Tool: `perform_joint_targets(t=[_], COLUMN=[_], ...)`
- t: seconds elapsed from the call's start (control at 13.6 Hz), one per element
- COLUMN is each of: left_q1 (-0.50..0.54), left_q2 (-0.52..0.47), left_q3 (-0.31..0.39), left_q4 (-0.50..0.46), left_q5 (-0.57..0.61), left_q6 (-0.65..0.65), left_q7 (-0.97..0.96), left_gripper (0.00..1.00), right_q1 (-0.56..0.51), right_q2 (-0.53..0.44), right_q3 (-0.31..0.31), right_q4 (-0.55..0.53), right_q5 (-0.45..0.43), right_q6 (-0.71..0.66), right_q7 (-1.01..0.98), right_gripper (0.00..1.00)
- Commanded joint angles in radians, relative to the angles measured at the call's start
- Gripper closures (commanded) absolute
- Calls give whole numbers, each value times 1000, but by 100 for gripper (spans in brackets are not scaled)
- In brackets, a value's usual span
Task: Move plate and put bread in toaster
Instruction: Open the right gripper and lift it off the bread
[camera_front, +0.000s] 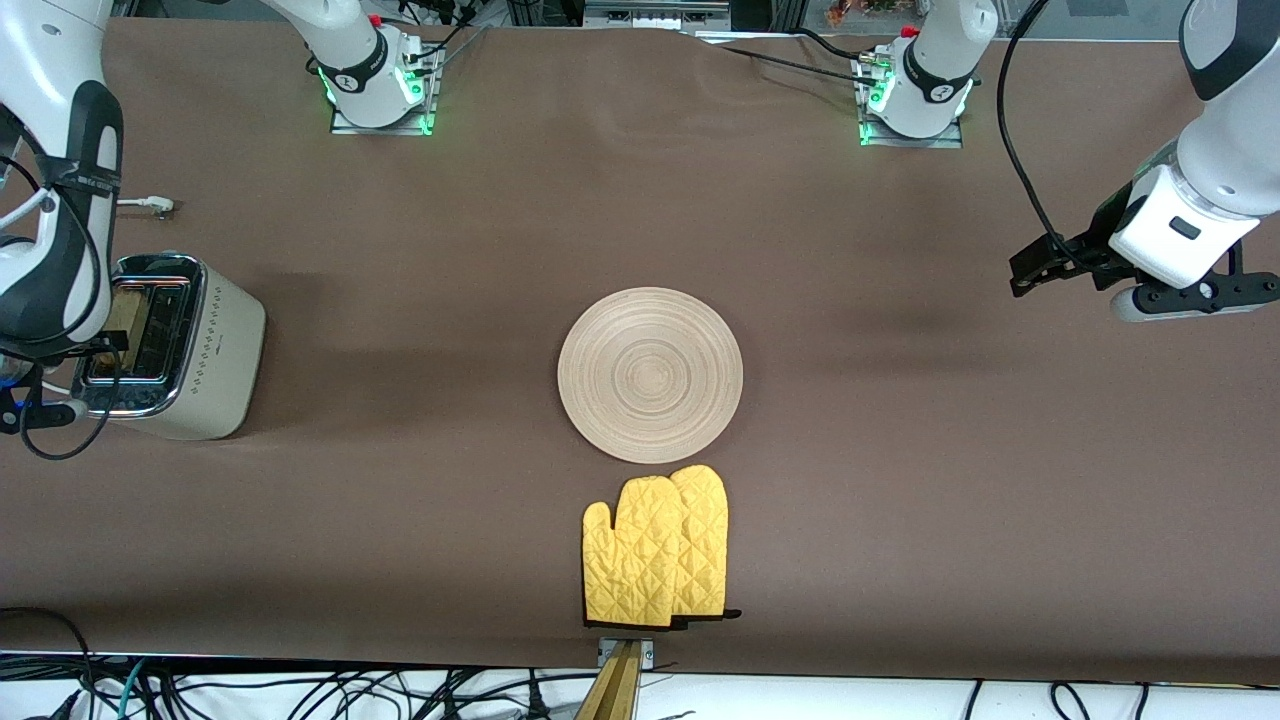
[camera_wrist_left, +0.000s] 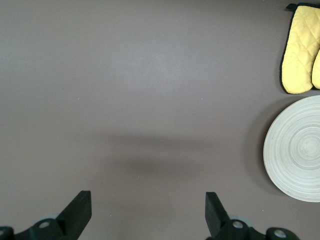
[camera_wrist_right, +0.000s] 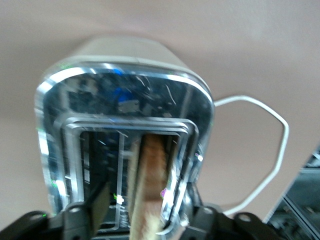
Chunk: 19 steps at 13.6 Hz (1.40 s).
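Here no brand name or writing can be read on anything; the boxy cream-beige toaster (camera_front: 175, 345) with its shiny chrome top shows only a row of small diamond dots on its side. It stands at the right arm's end of the brown cloth-covered worktop (camera_front: 900, 480), its white cord (camera_wrist_right: 270, 150) looping on the cloth beside it. The right gripper (camera_wrist_right: 142, 217) is over the toaster's slots with its fingers apart on either side of the tan, brown-crusted slice of bread (camera_wrist_right: 150, 185), which stands on edge in one slot; whether the fingers touch the bread cannot be told. The round, light beige wooden plate (camera_front: 650, 375) with concentric ring grooves lies mid-worktop, well apart from the toaster. A pair of yellow quilted oven mitts (camera_front: 657, 550) lies just beside the plate, nearer to the front camera. The left gripper (camera_wrist_left: 147, 212) waits over bare cloth toward the left arm's end, fingers spread wide and holding nothing. Broad open cloth lies around the plate, and cables run along the worktop's edges.
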<state>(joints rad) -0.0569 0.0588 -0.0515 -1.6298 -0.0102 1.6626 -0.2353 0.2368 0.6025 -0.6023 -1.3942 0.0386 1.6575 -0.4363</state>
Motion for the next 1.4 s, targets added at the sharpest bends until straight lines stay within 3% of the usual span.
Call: perform_joint_targets(t=[0.0,0.37,0.81,0.96,1.1,1.18,1.32], left_q1=[0,0,0,0,0,0,0], left_q2=[9,9,9,9,9,9,9], left_q3=[1,1,1,-1,1,-1,1], left_q4=[22,22,22,22,22,22,22], left_q5=[-8,-8,-8,-8,-8,-8,-8], left_q6=[-10,-9,-7,-7,-7,-7,-7], left_q7=[-10,-10,-10,-10,-10,-10,-10], left_gripper=[0,0,0,0,0,0,0], right_q1=[-4,21,85,11,-75,-105,-141], right_q2=[-35,-61,-118,-190,-249,-283,-334], right_q3=[7,26,44,195,390,444,492], right_q4=[64,92,92,46,15,-11,-72], right_q5=[113,204,198,163,11,-38,-54], right_q6=[-21,-28,-104,-76,-26,0,74], right_q7=[-15,-15,-2,-5,1,4,5], right_gripper=[0,0,0,0,0,0,0])
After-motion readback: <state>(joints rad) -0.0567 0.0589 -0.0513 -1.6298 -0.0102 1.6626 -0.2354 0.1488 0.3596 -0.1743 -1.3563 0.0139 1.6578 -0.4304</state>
